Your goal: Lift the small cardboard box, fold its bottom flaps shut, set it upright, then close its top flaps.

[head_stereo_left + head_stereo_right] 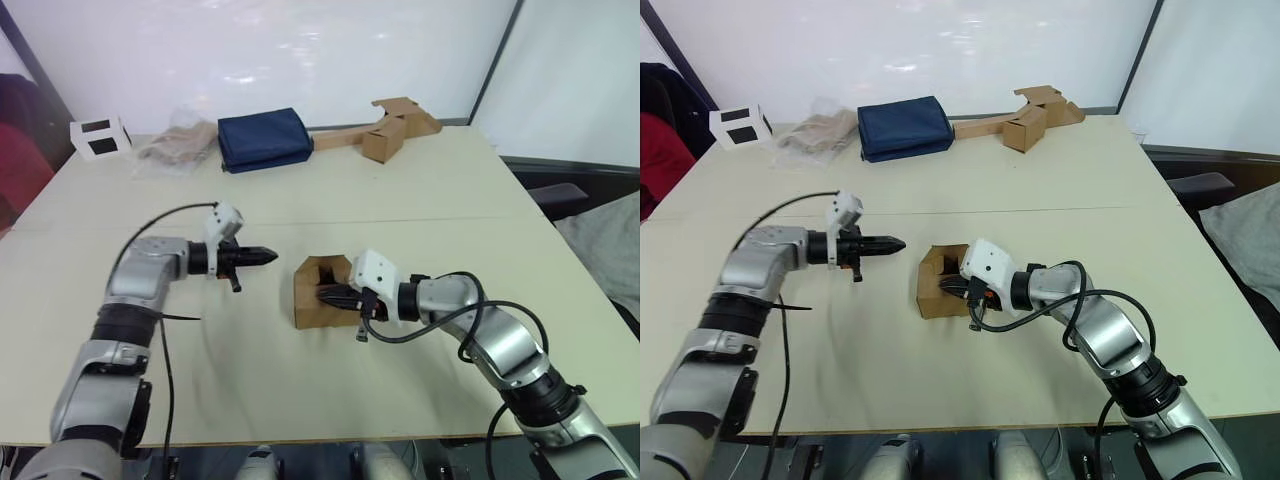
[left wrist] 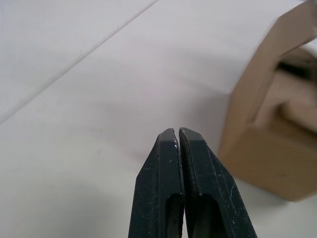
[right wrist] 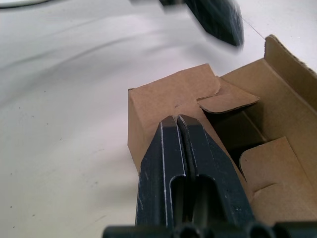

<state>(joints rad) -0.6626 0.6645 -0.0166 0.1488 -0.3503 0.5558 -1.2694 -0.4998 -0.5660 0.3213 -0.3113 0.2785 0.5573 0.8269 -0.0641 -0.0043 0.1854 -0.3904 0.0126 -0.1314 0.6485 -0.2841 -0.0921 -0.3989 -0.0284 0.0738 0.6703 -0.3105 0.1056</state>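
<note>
Head cam: box [image 1: 320,292] sits mid-table [image 1: 420,200], open side facing up. R gripper [image 1: 333,296] pokes its tip into that opening. L gripper [image 1: 262,256] hangs just beside the box on the robot's left, apart from it, tip aimed at it.

Far edge of table, head views: white box w/ black panels [image 1: 99,136], crumpled clear bag [image 1: 177,145], navy cloth [image 1: 264,139], tan box on a long strip [image 1: 388,131].

L wrist cam adds: L fingers [image 2: 166,168] pressed tight together, nothing between them. Box wall [image 2: 270,148] stands off to one side of the tips, clear gap of tabletop between, no contact.

R wrist cam adds what the head cam can't: box interior. R fingers [image 3: 171,148] also pressed together, nothing pinched, tips up against a folded-in flap [image 3: 171,99] w/ a curved tab [image 3: 228,99] beside it. Another notched flap [image 3: 270,173] lies inside, just beside the fingers. Whether tips actually touch the card: can't tell for sure. Blurred dark shape at the far side there is the L gripper [image 3: 213,17], beyond the box.
</note>
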